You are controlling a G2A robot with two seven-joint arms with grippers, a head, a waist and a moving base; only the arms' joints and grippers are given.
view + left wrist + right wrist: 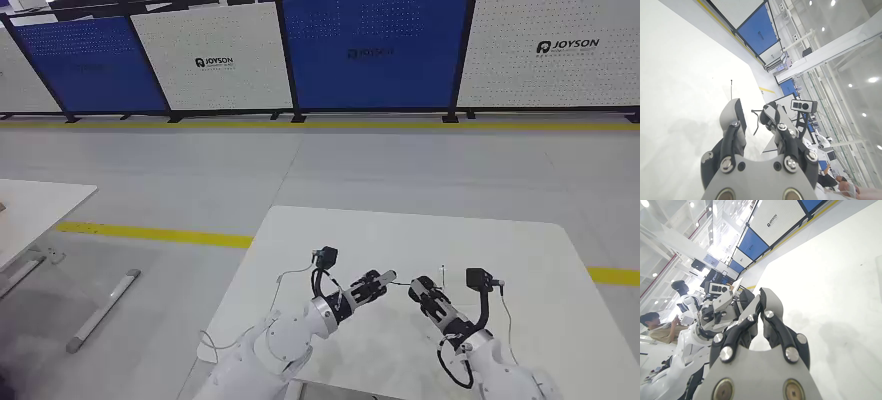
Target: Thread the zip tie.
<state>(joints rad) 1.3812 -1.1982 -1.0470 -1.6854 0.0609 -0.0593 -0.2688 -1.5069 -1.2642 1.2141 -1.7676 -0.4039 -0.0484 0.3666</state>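
Note:
A thin black zip tie (pixel 755 121) hangs in the air between the two grippers above the white table (pixel 420 240). My right gripper (pixel 756 294) is shut on one end of it, and the strap (pixel 738 301) sticks out toward the left arm. My left gripper (pixel 758 105) is open, with its fingers (pixel 737 113) on either side of the tie's free end and not touching it. In the top view the left gripper (pixel 387 278) and the right gripper (pixel 419 289) nearly meet tip to tip, with the zip tie (pixel 402 284) between them.
A second black zip tie (pixel 731 89) lies flat on the table just beyond the grippers (pixel 443 272). The table's far edge (pixel 400 210) borders the grey floor. Blue and white panels (pixel 370 50) stand far behind.

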